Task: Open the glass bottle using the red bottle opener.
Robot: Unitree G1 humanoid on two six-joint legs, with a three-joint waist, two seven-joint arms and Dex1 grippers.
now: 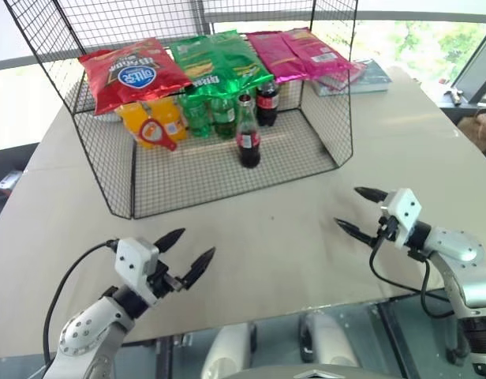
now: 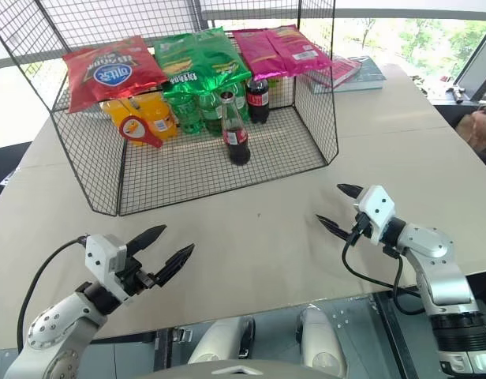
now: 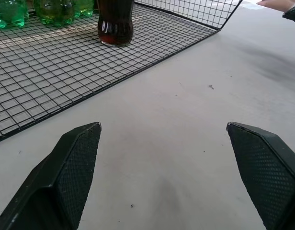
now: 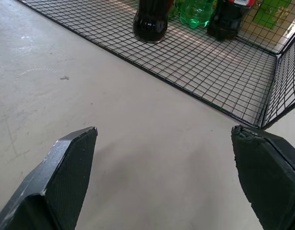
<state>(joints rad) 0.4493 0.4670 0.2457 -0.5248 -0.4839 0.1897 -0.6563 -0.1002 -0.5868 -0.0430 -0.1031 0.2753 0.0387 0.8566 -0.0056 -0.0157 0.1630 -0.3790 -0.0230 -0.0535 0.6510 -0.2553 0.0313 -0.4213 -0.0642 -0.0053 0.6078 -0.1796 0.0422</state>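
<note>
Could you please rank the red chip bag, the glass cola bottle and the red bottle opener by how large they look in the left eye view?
Largest to smallest:
1. Red chip bag
2. Glass cola bottle
3. Red bottle opener
All three sit at a similar distance from the camera, so the order is fairly sure.

Lab: wire cage (image 1: 227,170) on table (image 1: 290,237).

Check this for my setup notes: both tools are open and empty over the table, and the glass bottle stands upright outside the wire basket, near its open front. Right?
Not quite. The glass bottle stands upright inside the wire basket, on its mesh floor near the open front, as the left eye view shows. The rest holds: the left tool and right tool are open and empty over the table.
</note>
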